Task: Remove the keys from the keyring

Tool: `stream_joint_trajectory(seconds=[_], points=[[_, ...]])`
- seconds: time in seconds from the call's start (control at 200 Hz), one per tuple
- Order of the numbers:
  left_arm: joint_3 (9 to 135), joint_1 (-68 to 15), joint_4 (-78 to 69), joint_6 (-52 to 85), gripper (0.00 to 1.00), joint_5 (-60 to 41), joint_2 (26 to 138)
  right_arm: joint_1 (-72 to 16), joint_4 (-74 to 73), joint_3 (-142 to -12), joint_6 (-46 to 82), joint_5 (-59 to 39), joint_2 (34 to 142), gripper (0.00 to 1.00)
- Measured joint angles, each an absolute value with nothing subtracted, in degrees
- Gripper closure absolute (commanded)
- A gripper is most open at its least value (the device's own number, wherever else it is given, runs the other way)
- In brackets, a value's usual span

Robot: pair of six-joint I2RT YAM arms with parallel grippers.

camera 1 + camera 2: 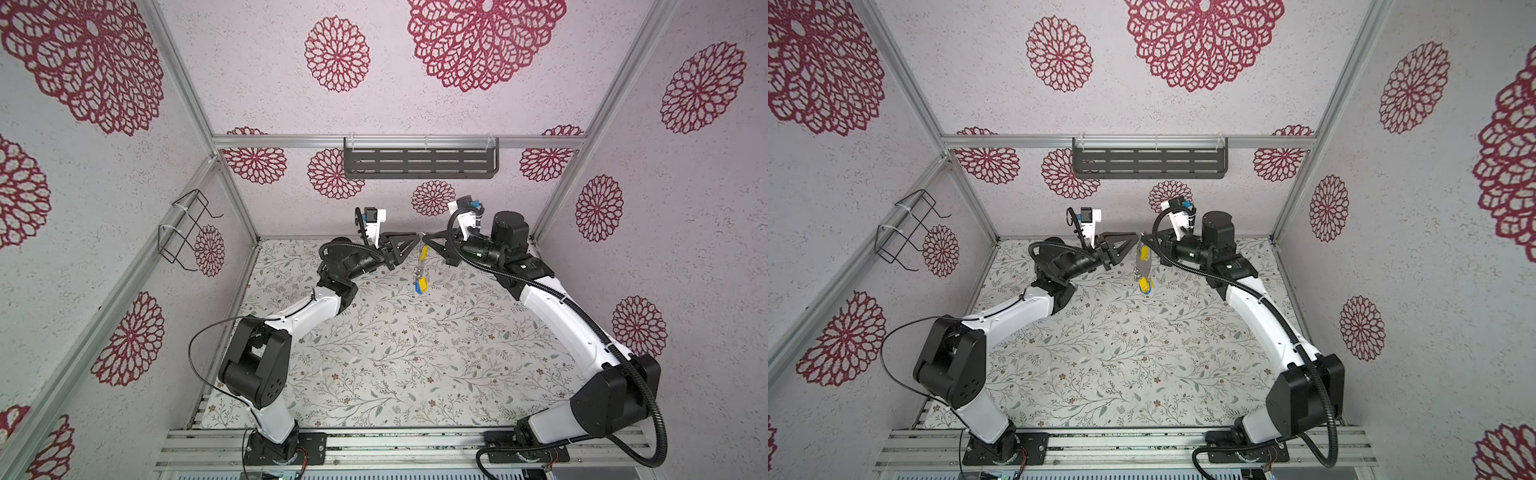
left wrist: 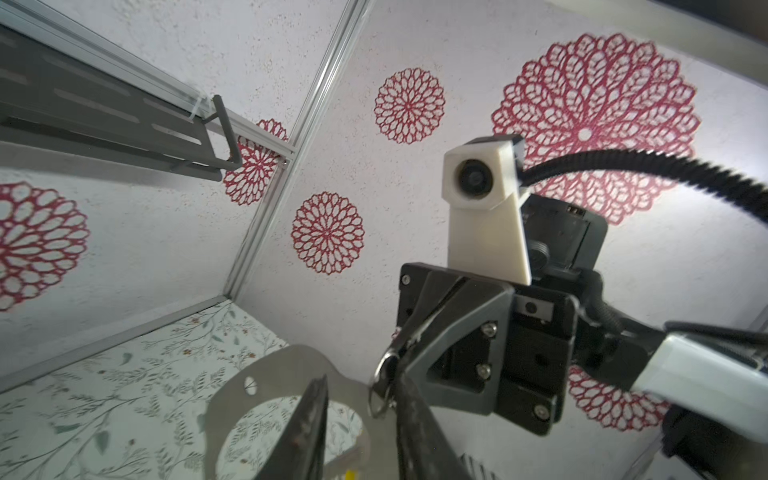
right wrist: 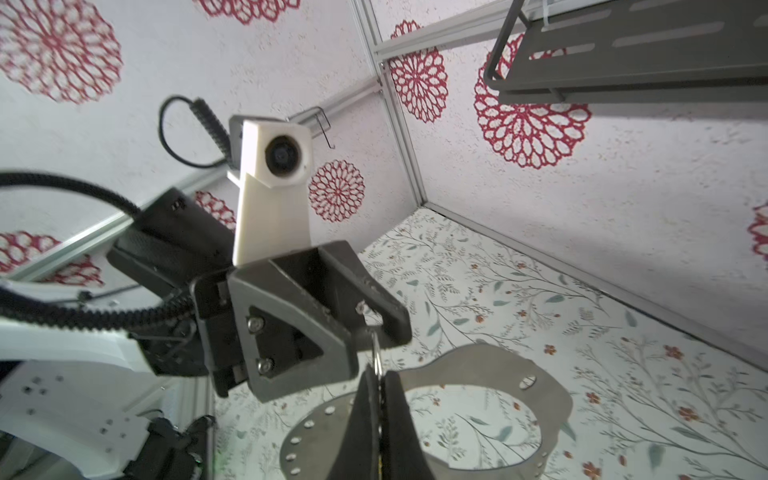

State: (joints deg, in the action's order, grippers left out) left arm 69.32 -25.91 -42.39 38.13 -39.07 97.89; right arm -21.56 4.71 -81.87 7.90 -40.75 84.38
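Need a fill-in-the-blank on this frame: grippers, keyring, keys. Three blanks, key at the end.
1. The right gripper is ___ on a small split ring.
2. The left gripper is ___, its fingers apart.
3. Yellow and ___ keys hang on the grey keyring, which is up off the table.

Missing words: shut; open; blue

Table point(image 1: 395, 353): covered in pale sheet printed with leafy sprigs and small flowers. Enclosure walls point(image 1: 336, 54): white, textured, red rosette pattern. Aluminium frame rail point(image 1: 291, 142) across back wall; dark grey slotted shelf point(image 1: 419, 163) zip-tied to it. Black wire rack point(image 1: 185, 232) zip-tied to left side rail.
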Motion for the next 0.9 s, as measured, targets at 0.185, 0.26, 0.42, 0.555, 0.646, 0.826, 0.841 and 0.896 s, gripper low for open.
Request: stream_joint_trajectory(seconds=[0.185, 0.26, 0.42, 0.555, 0.646, 0.826, 0.841, 0.896], points=[[73.25, -24.80, -14.57, 9.89, 0.67, -43.00, 93.73, -24.62, 19.68, -82.70, -11.64, -29.08, 84.73, 1.00], [76.25, -25.63, -6.15, 1.39, 0.67, -44.53, 93.84, -25.43, 22.90, -82.70, -17.21, -25.96, 85.36, 1.00], [81.58, -26.65, 6.81, -10.07, 0.68, -47.16, 95.92, -25.67, 26.74, -82.70, -23.66, -23.55, 85.95, 1.00], [83.55, -26.74, 12.14, -14.20, 0.68, -47.97, 98.48, -26.22, 27.27, -82.70, -25.47, -23.62, 85.93, 1.00], [83.74, -26.74, 13.82, -15.44, 0.68, -48.47, 99.57, -26.92, 27.42, -82.72, -25.93, -23.88, 85.91, 1.00], [85.49, -27.03, 15.18, -16.29, 0.68, -49.06, 101.27, -27.83, 27.51, -82.72, -25.93, -24.25, 85.89, 1.00], [85.58, -27.07, 15.18, -16.29, 0.68, -49.08, 101.30, -27.88, 27.53, -82.72, -25.93, -24.25, 85.89, 1.00], [85.86, -27.14, 15.29, -16.32, 0.69, -49.25, 101.30, -27.97, 27.62, -82.72, -25.93, -24.25, 85.86, 1.00]])
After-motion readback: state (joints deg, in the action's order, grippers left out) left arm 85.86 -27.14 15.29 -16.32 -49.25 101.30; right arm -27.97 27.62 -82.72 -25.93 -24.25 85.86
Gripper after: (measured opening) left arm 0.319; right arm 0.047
